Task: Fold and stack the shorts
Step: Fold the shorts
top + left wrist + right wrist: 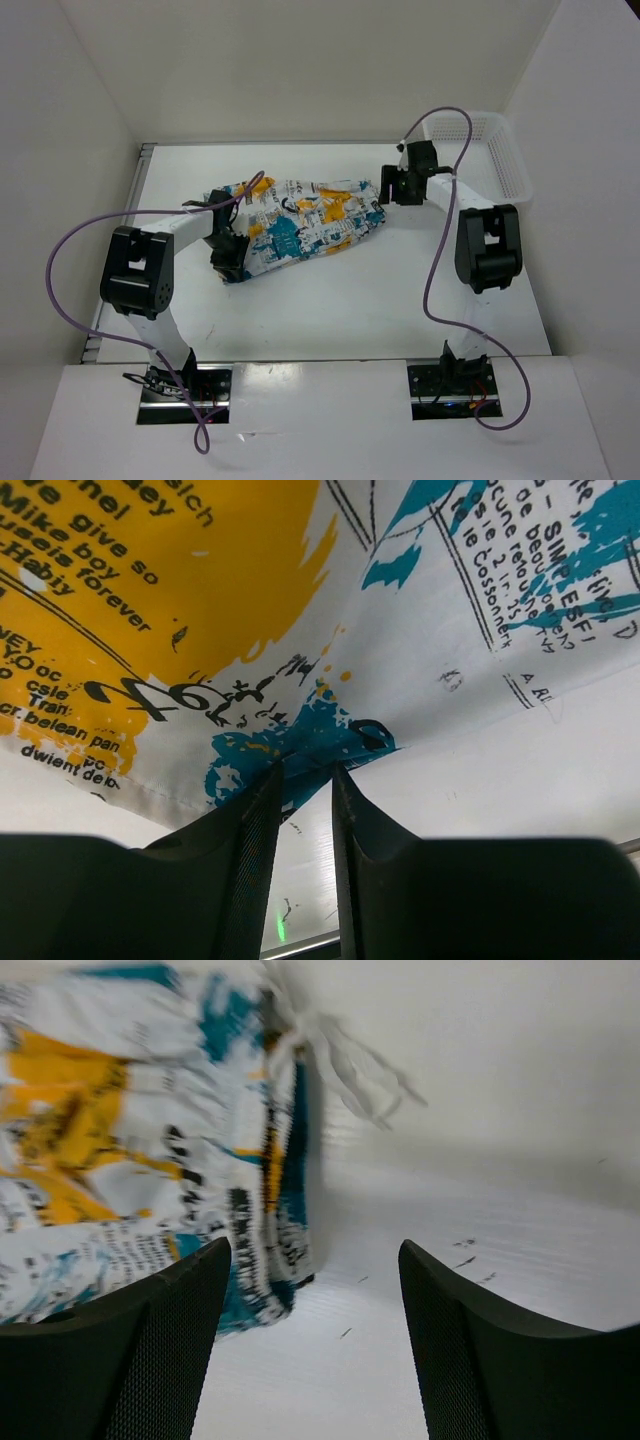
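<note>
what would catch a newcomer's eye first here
The loudly printed shorts, teal, yellow and black, lie across the middle of the table. The left gripper is part open at their near-left edge, while the right gripper hangs open just beside their right end. A white mesh basket sits at the far right corner.

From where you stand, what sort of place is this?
Probably a robot test bench in a lab: a white table walled by plain white panels, a left arm and a right arm bolted at its near edge, plus patterned shorts and a mesh basket.
</note>
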Robot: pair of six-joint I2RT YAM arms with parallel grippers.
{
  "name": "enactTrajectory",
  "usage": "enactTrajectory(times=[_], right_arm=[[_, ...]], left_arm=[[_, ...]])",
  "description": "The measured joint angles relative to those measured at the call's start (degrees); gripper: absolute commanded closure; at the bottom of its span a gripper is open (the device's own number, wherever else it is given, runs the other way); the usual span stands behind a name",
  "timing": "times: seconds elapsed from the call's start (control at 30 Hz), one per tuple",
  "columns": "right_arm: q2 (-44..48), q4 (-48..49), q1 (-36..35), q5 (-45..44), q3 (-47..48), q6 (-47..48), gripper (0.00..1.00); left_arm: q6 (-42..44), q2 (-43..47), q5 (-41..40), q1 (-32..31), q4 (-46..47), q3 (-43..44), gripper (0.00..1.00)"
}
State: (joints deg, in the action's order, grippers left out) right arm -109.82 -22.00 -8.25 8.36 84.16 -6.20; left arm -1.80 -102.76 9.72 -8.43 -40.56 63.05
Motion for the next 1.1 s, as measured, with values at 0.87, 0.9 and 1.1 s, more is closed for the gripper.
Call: enactTrajectory(times=[0.87, 0.9, 1.1], right_arm=[[-6.01, 2.45, -1.01, 7.72, -6.69, -3.43, 0.62], [-5.53, 2.64, -1.16, 7.74, -7.41, -3.41, 0.66], [-4.48, 3.08, -1.99, 8.59, -9.66, -3.54, 0.99]], left_arm=[[0.07, -0.04, -3.50, 0.00, -1.05, 0.39, 0.64], [0.07, -0.04, -3.87, 0.00, -1.14, 0.39, 0.64], [0.09, -0.09, -5.07, 0.02, -1.40, 0.48, 0.64]])
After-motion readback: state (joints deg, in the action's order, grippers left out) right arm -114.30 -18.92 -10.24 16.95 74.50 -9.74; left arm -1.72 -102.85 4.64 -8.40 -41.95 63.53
